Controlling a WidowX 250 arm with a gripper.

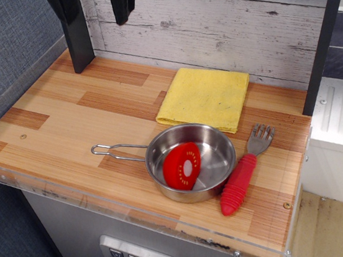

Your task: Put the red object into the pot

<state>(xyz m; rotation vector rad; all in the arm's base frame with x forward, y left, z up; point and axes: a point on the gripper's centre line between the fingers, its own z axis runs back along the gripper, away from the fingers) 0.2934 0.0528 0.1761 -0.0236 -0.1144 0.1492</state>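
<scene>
The red object (182, 166), a glossy half-dome with a whitish dotted face, leans inside the pot (214, 145), against its left wall. The pot is a shallow steel pan with a wire loop handle (115, 150) pointing left, near the counter's front edge. My gripper (95, 3) is high at the top left of the view, far above and behind the pot. Only its two black fingertips (122, 1) show. They stand wide apart with nothing between them.
A folded yellow cloth (206, 98) lies behind the pot. A fork with a red ribbed handle (240, 181) lies right of the pot. A dark post (75, 34) stands at the back left. White plank wall behind; the counter edge is close in front.
</scene>
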